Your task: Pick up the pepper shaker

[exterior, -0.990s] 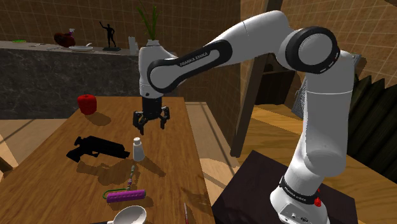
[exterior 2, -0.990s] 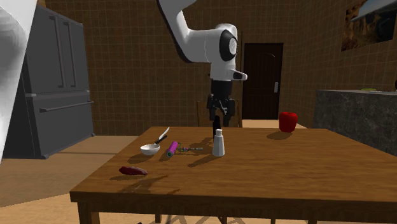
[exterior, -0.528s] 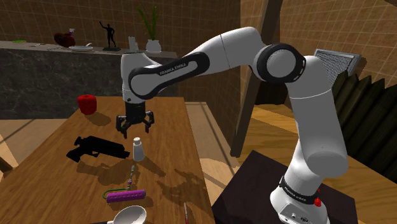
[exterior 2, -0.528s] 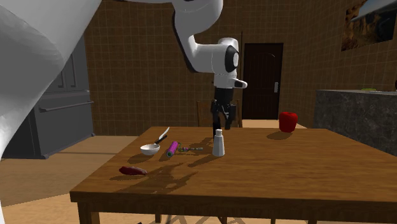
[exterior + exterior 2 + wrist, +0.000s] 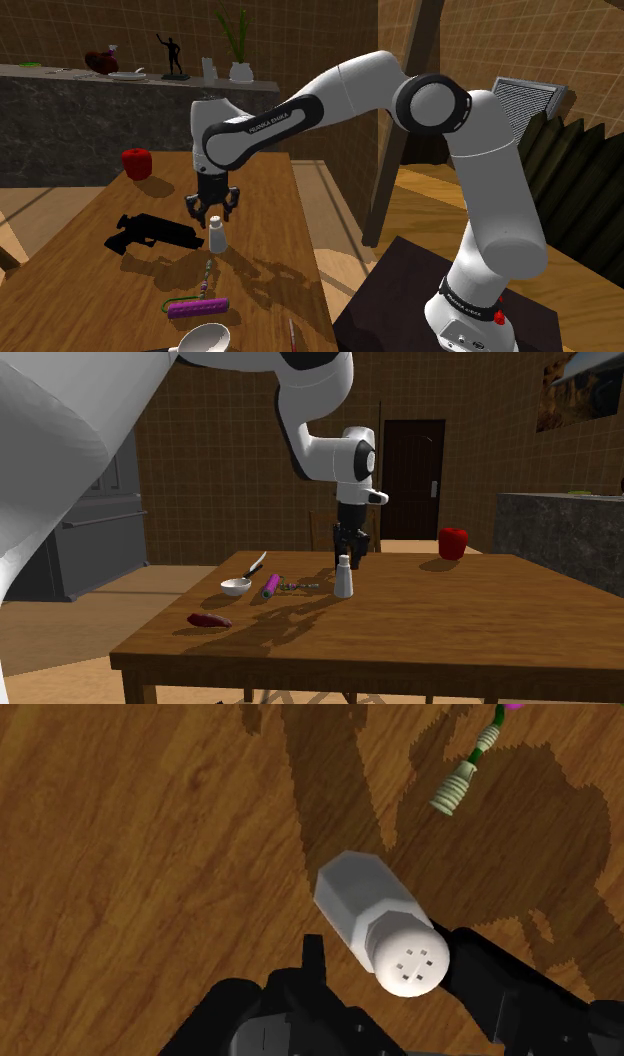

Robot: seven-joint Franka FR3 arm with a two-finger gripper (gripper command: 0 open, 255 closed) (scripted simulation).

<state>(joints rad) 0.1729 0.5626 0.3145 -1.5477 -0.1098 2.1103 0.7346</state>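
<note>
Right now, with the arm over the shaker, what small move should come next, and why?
Probably ease straight down a little. The white shaker stands upright on the wooden table, its cap between the open jaws, which reach only its top and do not clasp it; lower, they could close on its body.

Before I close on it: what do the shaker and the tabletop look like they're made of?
Shaker: plain pale grey and matte, with a faceted body and a whiter round cap pierced by holes. It has no texture, so the material cannot be told. Table: wood, judging by its brown streaked grain, with no shine.
</note>
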